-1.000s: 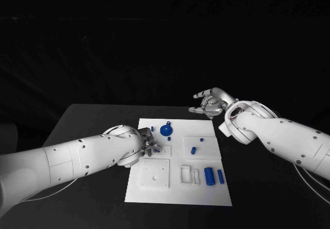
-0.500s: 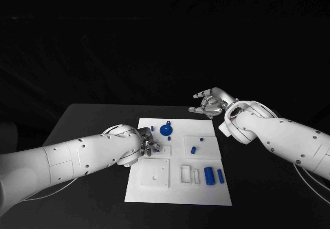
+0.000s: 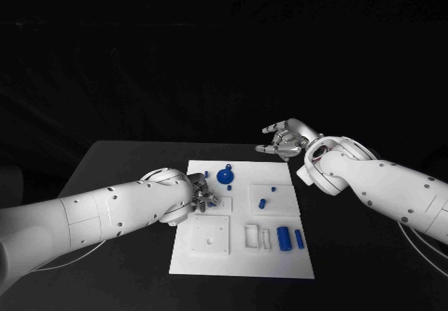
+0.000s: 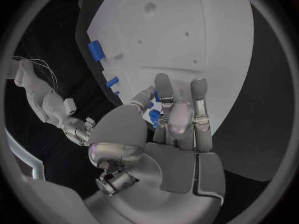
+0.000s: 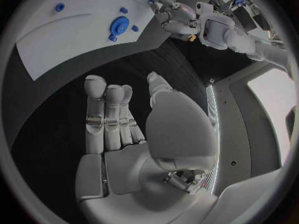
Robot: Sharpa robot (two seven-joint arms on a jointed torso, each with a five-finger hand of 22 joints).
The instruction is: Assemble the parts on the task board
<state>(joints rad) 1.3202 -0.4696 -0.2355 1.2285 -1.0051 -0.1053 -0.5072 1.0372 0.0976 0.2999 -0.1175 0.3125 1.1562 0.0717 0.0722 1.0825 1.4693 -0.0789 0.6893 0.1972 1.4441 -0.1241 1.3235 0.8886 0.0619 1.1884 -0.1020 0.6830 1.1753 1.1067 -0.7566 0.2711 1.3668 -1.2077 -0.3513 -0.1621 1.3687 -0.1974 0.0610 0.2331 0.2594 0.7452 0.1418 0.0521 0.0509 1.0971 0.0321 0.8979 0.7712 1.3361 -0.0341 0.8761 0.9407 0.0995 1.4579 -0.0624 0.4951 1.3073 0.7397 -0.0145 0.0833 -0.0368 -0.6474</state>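
The white task board lies mid-table. My left hand hovers low over the board's left middle, and its thumb and fingers pinch a small blue part. A round blue part sits near the far edge, with small blue pegs around it. Two blue cylinders lie near the front right. My right hand hangs raised beyond the board's far right corner, its fingers apart and holding nothing. The right wrist view shows the round part on the board.
White raised blocks stand on the board: a square one at the front left and a slotted one beside the cylinders. The black table stretches left and right of the board.
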